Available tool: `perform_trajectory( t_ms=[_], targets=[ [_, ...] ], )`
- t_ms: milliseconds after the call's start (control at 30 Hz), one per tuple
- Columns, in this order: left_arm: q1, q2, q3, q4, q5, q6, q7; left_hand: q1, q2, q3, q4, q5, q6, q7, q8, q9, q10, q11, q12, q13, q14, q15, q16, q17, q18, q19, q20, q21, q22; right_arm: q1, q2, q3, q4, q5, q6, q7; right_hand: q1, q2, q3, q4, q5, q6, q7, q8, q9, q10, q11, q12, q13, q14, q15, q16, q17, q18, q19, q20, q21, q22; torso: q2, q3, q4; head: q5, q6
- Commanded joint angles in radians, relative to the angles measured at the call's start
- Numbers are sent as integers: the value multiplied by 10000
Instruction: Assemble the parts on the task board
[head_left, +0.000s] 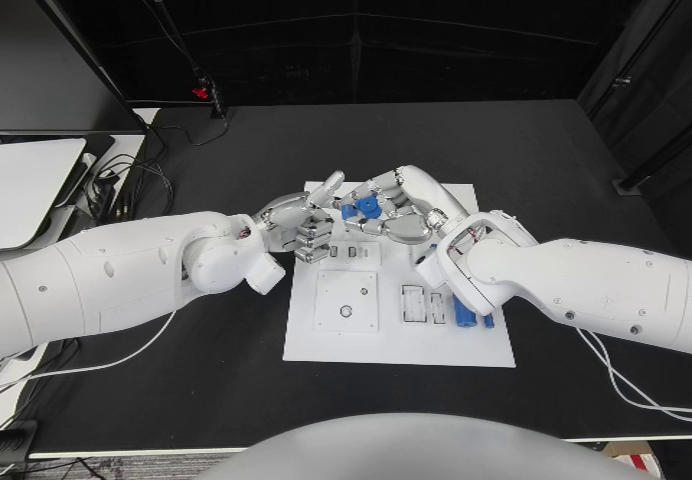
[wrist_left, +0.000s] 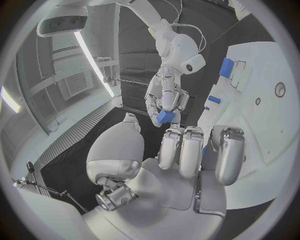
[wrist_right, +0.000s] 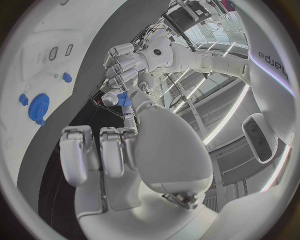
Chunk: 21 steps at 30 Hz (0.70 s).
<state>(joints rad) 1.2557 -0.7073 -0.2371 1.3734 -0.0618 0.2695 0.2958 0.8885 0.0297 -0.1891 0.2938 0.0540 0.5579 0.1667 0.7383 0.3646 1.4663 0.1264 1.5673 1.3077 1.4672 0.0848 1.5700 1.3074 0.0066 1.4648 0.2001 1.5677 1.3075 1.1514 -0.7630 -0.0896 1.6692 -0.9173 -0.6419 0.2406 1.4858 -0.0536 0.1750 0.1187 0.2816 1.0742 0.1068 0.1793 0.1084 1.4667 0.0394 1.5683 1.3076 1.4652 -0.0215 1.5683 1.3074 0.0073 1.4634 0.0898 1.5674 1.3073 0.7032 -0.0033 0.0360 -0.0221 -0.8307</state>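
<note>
The white task board (head_left: 332, 345) lies mid-table. Both hands meet above its far end. My right hand (head_left: 411, 205) pinches a small blue part (head_left: 364, 208) at its fingertips; the left wrist view shows this hand (wrist_left: 165, 95) pointing down with the part (wrist_left: 165, 116) in it. My left hand (head_left: 306, 220) has its fingers curled in close beside the part, and whether they touch it I cannot tell. In the right wrist view the blue part (wrist_right: 123, 98) sits by a fingertip of the left hand (wrist_right: 122, 65). Blue parts (head_left: 464, 315) lie at the board's right edge.
The board carries a square plate with a round recess (head_left: 346, 311) and several narrow slots (head_left: 414, 303). A round blue part (wrist_right: 39, 106) and smaller blue pieces (wrist_right: 67, 77) lie on it. Cables (head_left: 123, 190) and a pale tray (head_left: 29, 185) sit at the table's left.
</note>
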Motion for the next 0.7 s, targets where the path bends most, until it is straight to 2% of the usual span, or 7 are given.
perform_trajectory(
  t_ms=[33, 167, 333, 567, 700],
  targets=[
    [10, 2, 8, 6, 69, 126, 94, 58, 69, -94, -15, -63, -103, 90, 226, 177, 1045, -87, 35, 2631, 1036, -100, 8, 2634, -66, 1060, -92, 31, 2633, 12, -5, 4, 17, 15, 53, 28, -10, 71, 17, -6, 35, 387, 77, 38, 43, 1041, 96, 25, 2632, 1056, 77, 25, 2634, -73, 1074, 69, 34, 2634, -1, 0, -5, -4, 5],
    [8, -2, 8, -4, 69, 63, 104, 127, 137, -190, -15, -62, -248, 62, 699, 552, 1045, -121, 35, 2631, 1036, -128, 8, 2634, -66, 1060, -122, 31, 2633, 11, -17, 3, 25, 15, 48, 30, -7, 73, 15, -10, 39, 388, 78, 26, 40, 1041, 98, 25, 2632, 1056, 80, 25, 2634, -73, 1074, 72, 34, 2634, -1, 0, 1, -13, 6],
    [7, -2, 8, -17, 69, 0, 121, 162, 171, -236, -16, -61, -341, 51, 894, 720, 1045, -130, 35, 2631, 1036, -139, 8, 2634, -66, 1060, -134, 31, 2633, 11, -29, 3, 25, 15, 47, 28, -7, 73, 15, -10, 39, 388, 78, 26, 40, 1041, 98, 25, 2632, 1056, 80, 25, 2634, -73, 1074, 72, 34, 2634, -7, -1, 1, -16, 2],
    [6, -4, 8, -30, 70, -104, 122, 228, 246, -340, -16, -61, -427, 10, 1383, 1132, 1045, -165, 35, 2631, 1036, -169, 8, 2634, -66, 1060, -159, 31, 2633, 10, -34, 3, 31, 15, 35, 29, -7, 73, 15, -10, 39, 388, 78, 26, 40, 1041, 98, 25, 2632, 1056, 80, 25, 2634, -73, 1074, 72, 34, 2634, -5, 3, 1, -15, 6],
    [5, -8, 8, -43, 74, -194, 88, 233, 264, -355, -16, -61, -447, 6, 1442, 1186, 1045, -171, 35, 2631, 1036, -173, 8, 2634, -66, 1060, -163, 31, 2633, 9, -42, 2, 36, 15, 12, 37, -7, 73, 15, -10, 39, 388, 78, 26, 40, 1041, 98, 25, 2632, 1056, 80, 25, 2634, -73, 1074, 72, 34, 2634, -1, 3, 2, -14, 7]
  ],
)
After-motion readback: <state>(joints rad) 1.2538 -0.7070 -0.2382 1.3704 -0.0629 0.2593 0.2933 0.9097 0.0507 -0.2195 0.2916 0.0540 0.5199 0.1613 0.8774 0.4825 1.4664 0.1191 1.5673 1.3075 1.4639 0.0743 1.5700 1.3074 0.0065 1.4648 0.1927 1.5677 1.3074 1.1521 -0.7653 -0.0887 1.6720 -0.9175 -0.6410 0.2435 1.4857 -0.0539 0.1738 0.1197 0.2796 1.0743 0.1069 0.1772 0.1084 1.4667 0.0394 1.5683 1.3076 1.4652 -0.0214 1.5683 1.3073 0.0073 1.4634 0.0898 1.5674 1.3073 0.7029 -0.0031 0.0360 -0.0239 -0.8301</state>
